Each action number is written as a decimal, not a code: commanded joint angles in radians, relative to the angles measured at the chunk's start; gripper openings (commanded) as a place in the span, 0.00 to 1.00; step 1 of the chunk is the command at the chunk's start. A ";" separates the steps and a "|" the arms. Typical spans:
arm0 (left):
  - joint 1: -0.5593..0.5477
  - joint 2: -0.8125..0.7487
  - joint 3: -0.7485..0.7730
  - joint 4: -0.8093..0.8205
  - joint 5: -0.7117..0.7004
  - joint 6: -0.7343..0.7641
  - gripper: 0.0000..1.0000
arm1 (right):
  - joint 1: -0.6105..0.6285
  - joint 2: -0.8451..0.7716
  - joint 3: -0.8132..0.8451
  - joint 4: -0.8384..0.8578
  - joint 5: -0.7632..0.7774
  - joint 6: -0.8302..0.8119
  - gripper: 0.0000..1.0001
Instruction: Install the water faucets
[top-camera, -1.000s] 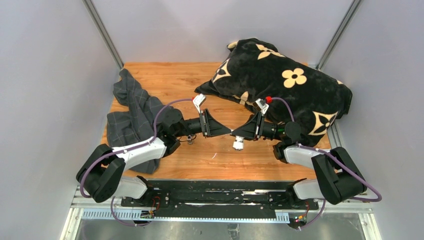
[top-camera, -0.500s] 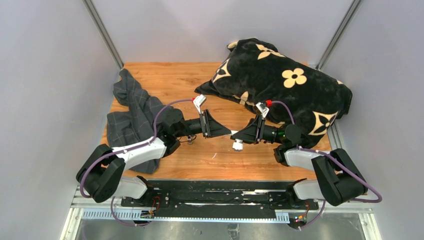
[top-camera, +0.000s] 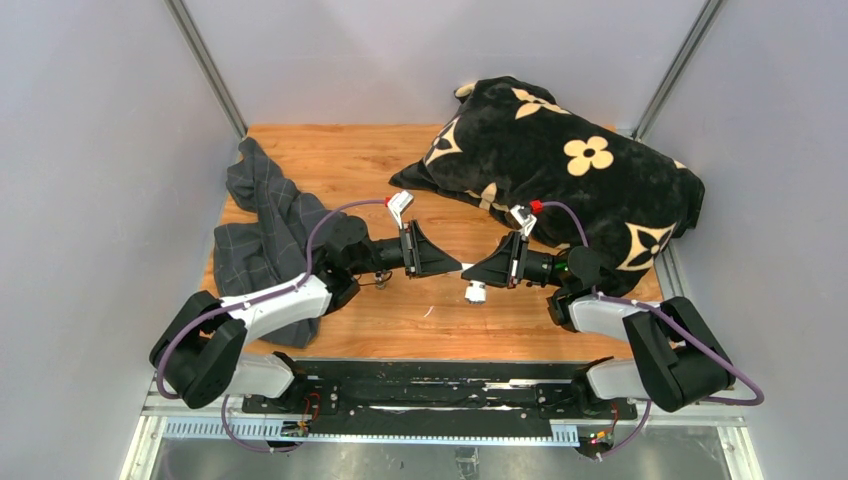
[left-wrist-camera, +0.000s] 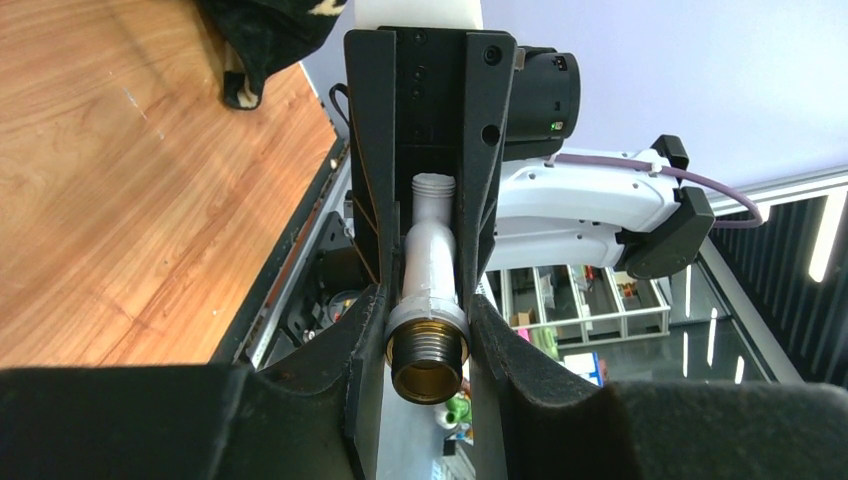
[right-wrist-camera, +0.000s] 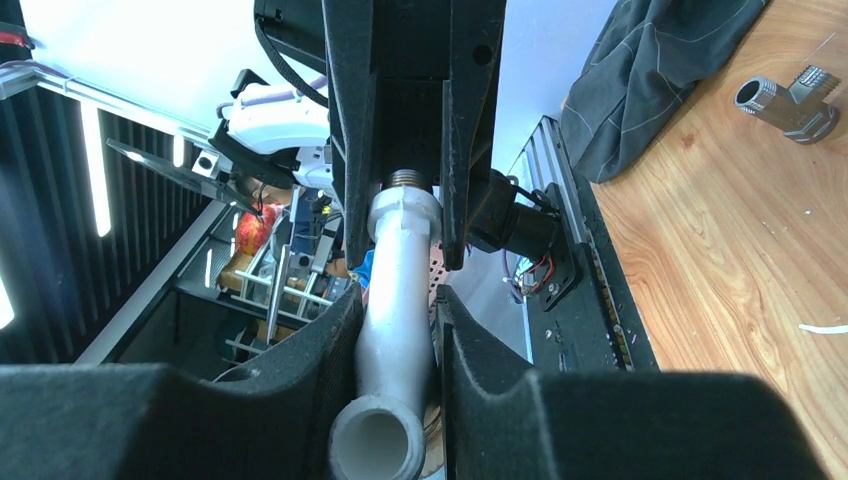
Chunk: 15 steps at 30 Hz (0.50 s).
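Observation:
The white elbow-shaped tap body (top-camera: 475, 292) hangs between my two grippers above the middle of the wooden table. My left gripper (top-camera: 455, 266) is shut on its collar just behind the brass threaded end (left-wrist-camera: 428, 362). My right gripper (top-camera: 476, 272) is shut on the white stem (right-wrist-camera: 395, 280) near the elbow opening (right-wrist-camera: 375, 445). The two grippers face each other tip to tip; the left wrist view shows my left gripper (left-wrist-camera: 428, 330) and the right wrist view my right gripper (right-wrist-camera: 393, 330). The grey metal T-shaped piece (right-wrist-camera: 790, 103) lies on the table, under my left arm (top-camera: 381, 279).
A grey checked cloth (top-camera: 262, 235) lies crumpled at the table's left side. A black flowered cushion (top-camera: 570, 170) fills the back right corner, right behind my right wrist. Bare wood (top-camera: 350, 160) shows at the back middle. Grey walls close in on both sides.
My right gripper has shifted slightly right and down, and the tap body has dropped a little with it. My left gripper has hardly moved.

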 joint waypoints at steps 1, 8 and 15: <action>-0.002 -0.020 0.033 0.006 0.002 0.046 0.00 | 0.016 -0.012 0.015 0.040 -0.030 0.008 0.05; 0.004 -0.076 0.085 -0.231 -0.061 0.217 0.27 | 0.015 -0.106 0.022 -0.214 -0.011 -0.113 0.01; 0.063 -0.161 0.339 -1.006 -0.312 0.667 0.83 | 0.012 -0.426 0.235 -1.404 0.304 -0.791 0.00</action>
